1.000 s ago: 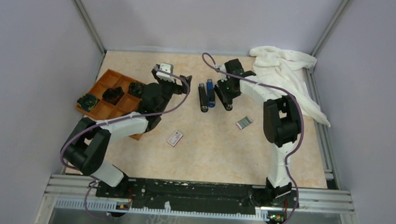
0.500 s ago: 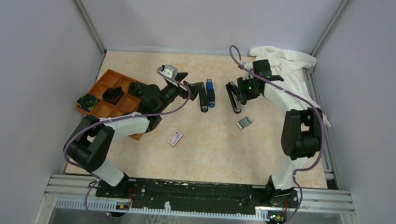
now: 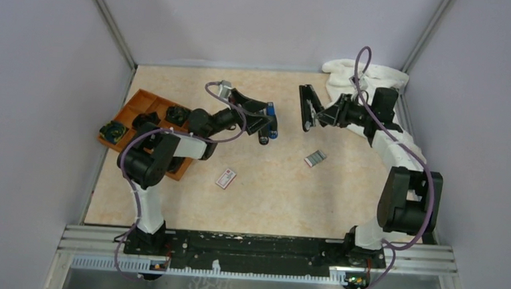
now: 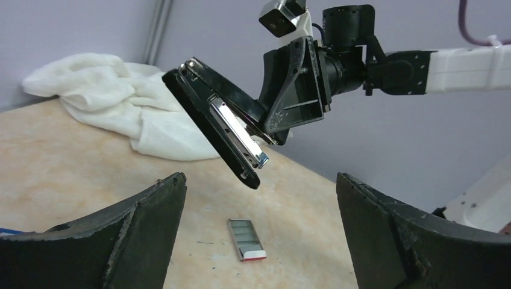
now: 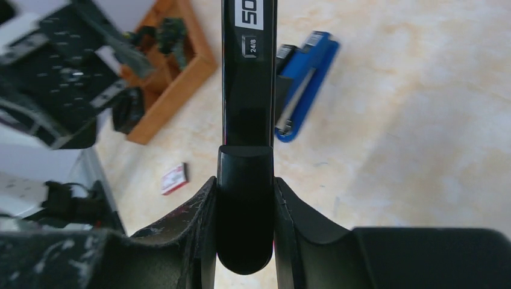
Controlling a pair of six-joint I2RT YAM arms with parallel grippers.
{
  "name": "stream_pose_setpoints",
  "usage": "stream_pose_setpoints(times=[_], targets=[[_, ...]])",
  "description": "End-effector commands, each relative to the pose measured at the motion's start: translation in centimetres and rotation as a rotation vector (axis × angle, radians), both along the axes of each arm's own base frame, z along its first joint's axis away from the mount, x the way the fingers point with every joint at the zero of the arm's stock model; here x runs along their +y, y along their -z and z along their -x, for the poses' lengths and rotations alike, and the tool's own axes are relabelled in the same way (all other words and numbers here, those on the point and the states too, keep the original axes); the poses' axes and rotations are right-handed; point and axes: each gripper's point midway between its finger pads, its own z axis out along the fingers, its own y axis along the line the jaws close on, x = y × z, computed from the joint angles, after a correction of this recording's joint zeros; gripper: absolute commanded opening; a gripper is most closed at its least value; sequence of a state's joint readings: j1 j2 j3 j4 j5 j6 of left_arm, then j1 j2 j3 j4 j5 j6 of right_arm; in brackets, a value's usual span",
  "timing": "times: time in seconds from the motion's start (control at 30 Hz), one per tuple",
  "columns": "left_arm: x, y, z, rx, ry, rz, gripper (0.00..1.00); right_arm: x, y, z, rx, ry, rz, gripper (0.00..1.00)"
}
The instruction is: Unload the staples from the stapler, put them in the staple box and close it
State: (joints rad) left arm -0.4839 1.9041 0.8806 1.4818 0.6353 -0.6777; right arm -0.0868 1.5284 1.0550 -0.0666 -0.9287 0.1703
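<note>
stapler (image 5: 244, 90): glossy black, with a white label in dark print and a silvery rail inside
other stapler (image 5: 304, 84): bright blue with a silvery strip
towel (image 4: 108, 90): plain white
tray (image 3: 150, 96): orange
box (image 3: 226, 177): white with red
table (image 3: 269, 199): pale beige, mottled like marble, with faint peach clouding
walls (image 3: 260, 24): flat lilac-grey
cable (image 3: 357, 62): purple

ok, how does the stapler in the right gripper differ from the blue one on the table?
Colour: the held stapler is all black, while the blue stapler is bright blue.
Pose: the held stapler hangs tilted in the air, clamped by the right gripper. The blue stapler lies on the table.
Shared: both are slim and of similar length.
</note>
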Motion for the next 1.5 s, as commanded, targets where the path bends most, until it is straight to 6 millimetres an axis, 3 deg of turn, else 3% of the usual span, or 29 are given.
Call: stream_pose_setpoints(times=[0.0, 0.27, 0.9, 1.13, 1.47], targets=[[-0.2, -2.9, 2.8, -0.054, 0.19, 0.107, 0.99, 2.9, -8.6, 2.4, -0.263, -0.212, -0.181, 0.0], [-1.2, -2.3, 2.3, 0.042, 0.263, 0.167, 0.99, 3.9, -11.8, 5.0, -0.325, -0.323, -0.347, 0.0], [-7.2, -4.5, 5.9, 0.044, 0.379, 0.204, 0.98, 4.4, -9.8, 4.7, -0.249, -0.34, -0.402, 0.0], [-7.9, -4.2, 5.0, 0.085, 0.339, 0.215, 0.89, 5.7, -9.6, 5.2, -0.256, -0.384, -0.393, 0.0], [-8.2, -4.2, 5.1, 0.085, 0.358, 0.206, 0.67, 6.2, -9.0, 5.2, -0.253, -0.394, -0.375, 0.0]])
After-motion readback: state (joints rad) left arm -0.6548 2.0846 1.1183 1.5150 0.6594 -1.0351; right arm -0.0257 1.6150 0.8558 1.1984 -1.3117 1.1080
